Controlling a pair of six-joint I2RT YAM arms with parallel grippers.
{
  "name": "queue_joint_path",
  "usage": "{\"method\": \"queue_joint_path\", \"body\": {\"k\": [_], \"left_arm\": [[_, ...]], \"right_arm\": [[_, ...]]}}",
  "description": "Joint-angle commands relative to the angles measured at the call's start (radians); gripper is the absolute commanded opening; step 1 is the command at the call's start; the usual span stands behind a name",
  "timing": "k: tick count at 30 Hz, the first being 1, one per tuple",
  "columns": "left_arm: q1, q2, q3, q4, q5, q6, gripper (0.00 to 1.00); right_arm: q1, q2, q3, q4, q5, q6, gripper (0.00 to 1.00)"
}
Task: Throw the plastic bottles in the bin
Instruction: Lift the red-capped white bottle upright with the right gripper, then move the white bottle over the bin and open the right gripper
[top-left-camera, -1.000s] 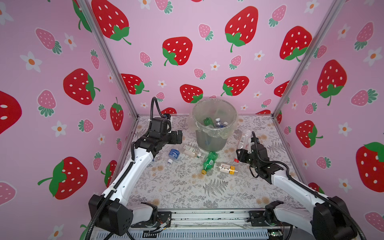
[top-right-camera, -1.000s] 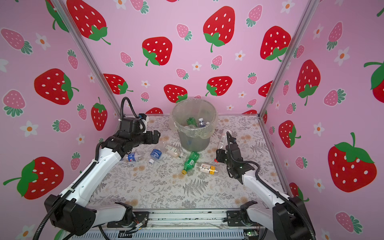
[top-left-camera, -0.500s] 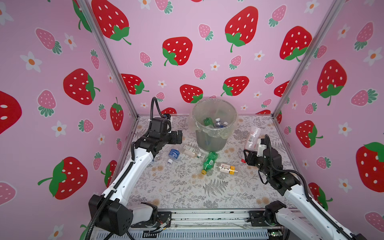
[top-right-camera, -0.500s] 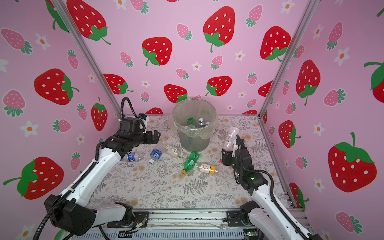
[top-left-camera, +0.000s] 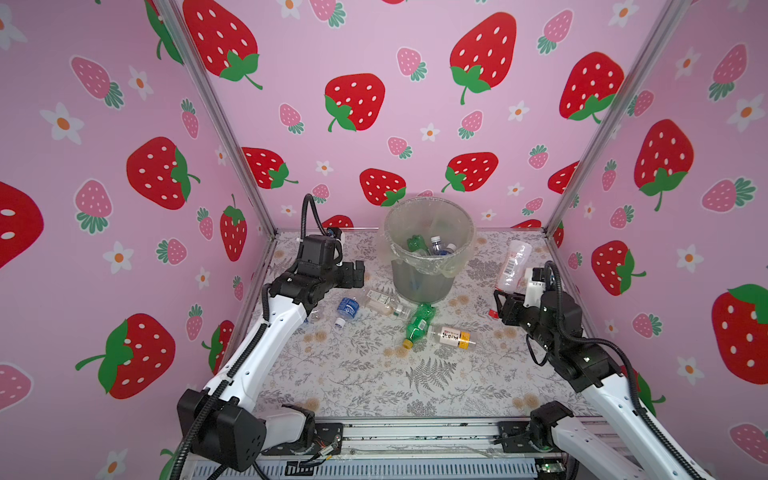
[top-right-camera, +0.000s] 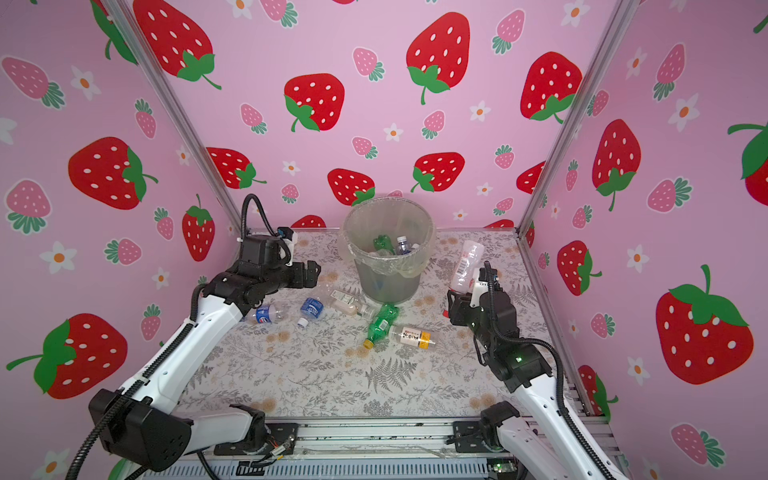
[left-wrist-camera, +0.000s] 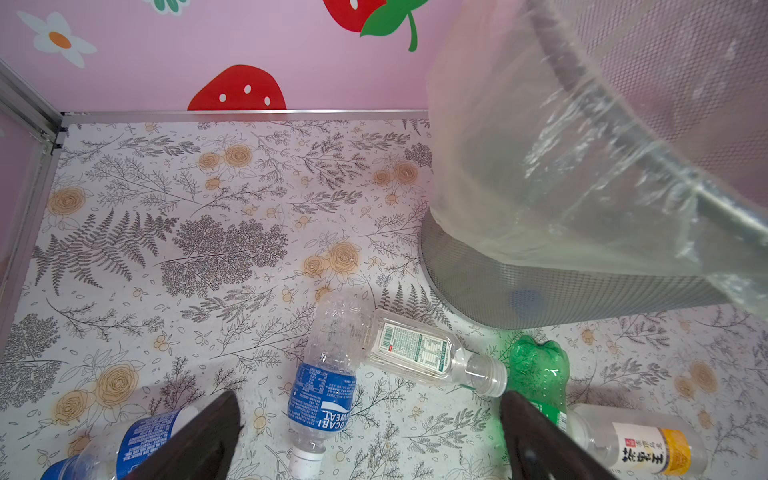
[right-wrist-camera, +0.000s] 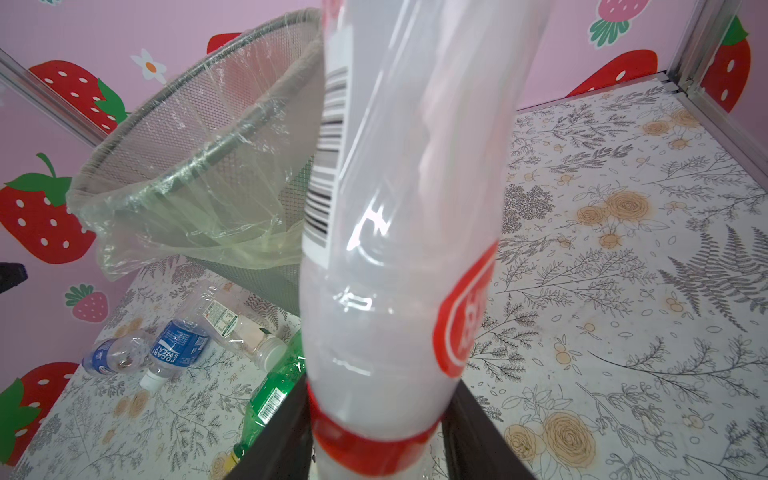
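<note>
- We see right fingers (right-wrist-camera: 469, 436) clamped on whitish bottle (top-left-camera: 514, 262) near its red cap, raised right of bin (top-left-camera: 419, 286).
- We see left fingers (left-wrist-camera: 208, 436) wide apart, empty, above loose bottles (top-left-camera: 417, 322) lying on counter (top-left-camera: 374, 374) beside bin.

On my screen the bin (left-wrist-camera: 540, 291) reads as fine grey mesh, dull, with a glossy, wrinkled clear plastic liner (left-wrist-camera: 561, 145) over its rim. The whitish bottle (right-wrist-camera: 395, 270) is smooth, shiny plastic with a slick printed label. The bench (left-wrist-camera: 187, 249) looks matt, a printed floral sheet.
</note>
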Motion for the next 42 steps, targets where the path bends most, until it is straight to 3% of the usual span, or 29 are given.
{"method": "queue_joint_path", "body": {"k": [1,10,22,26,31,34,36,37,39,42], "left_arm": [[0.004,-0.013,0.028,-0.017,-0.009,0.011,0.99],[0.003,-0.016,0.028,-0.018,-0.01,0.013,0.99],[0.003,-0.015,0.028,-0.018,-0.002,0.012,0.99],[0.004,-0.011,0.028,-0.018,-0.002,0.011,0.99],[0.003,-0.001,0.028,-0.016,0.008,0.006,0.99],[0.004,0.002,0.029,-0.017,-0.001,0.005,0.99],[0.003,0.002,0.028,-0.018,-0.005,0.009,0.99],[0.004,0.0,0.028,-0.019,-0.009,0.01,0.99],[0.004,-0.004,0.026,-0.018,-0.013,0.011,0.99],[0.003,-0.007,0.026,-0.018,-0.009,0.01,0.99]], "right_arm": [[-0.003,0.004,0.071,-0.005,-0.014,-0.021,0.49],[-0.001,0.116,0.253,0.016,-0.067,-0.038,0.49],[0.016,0.174,0.283,0.104,-0.095,-0.012,0.48],[0.037,0.281,0.365,0.131,-0.098,-0.01,0.47],[0.072,0.55,0.608,0.141,-0.086,0.0,0.47],[0.074,0.754,0.806,0.071,-0.082,-0.002,0.51],[0.074,0.874,0.947,-0.015,-0.112,0.002,0.77],[0.075,0.911,0.994,-0.05,-0.129,0.005,0.99],[0.089,0.891,0.981,-0.049,-0.085,-0.001,0.99],[0.089,0.732,0.819,0.064,-0.025,-0.012,0.99]]}}
